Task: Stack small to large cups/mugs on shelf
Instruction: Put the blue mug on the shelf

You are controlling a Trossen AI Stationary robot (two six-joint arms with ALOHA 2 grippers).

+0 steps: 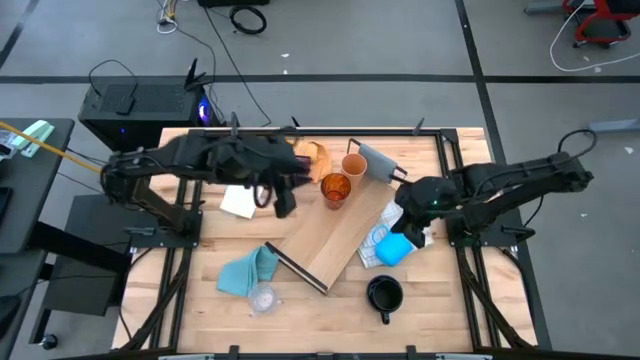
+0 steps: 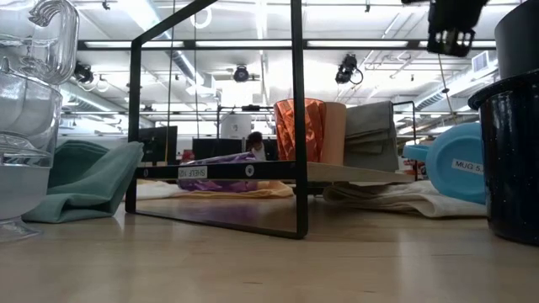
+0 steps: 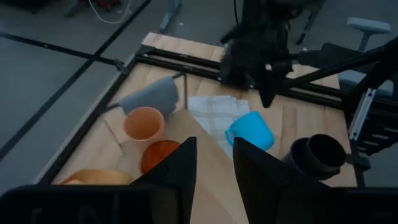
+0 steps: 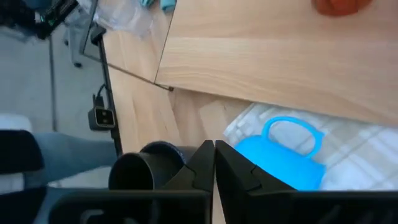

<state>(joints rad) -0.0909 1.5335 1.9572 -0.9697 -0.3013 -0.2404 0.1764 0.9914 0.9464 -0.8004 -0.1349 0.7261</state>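
From above, the shelf (image 1: 340, 235) lies slanted on the tabletop (image 1: 440, 300) between both arms. The amber cup (image 1: 335, 188) and the tan cup (image 1: 354, 165) stand on its far end, just beside the left tool (image 1: 283, 205). That tool's fingers are a little apart and hold nothing.

The right tool (image 4: 214, 163) has its fingers together, empty, over the blue mug (image 4: 283, 163), which lies on its side on the white checked cloth (image 4: 367, 149).

The low view shows the purple tumbler (image 2: 221, 179) beyond the shelf. The dark mug (image 1: 384, 294) sits near the right tool. The clear cups (image 1: 262, 297) and the teal cloth (image 1: 246, 271) lie well apart from it.
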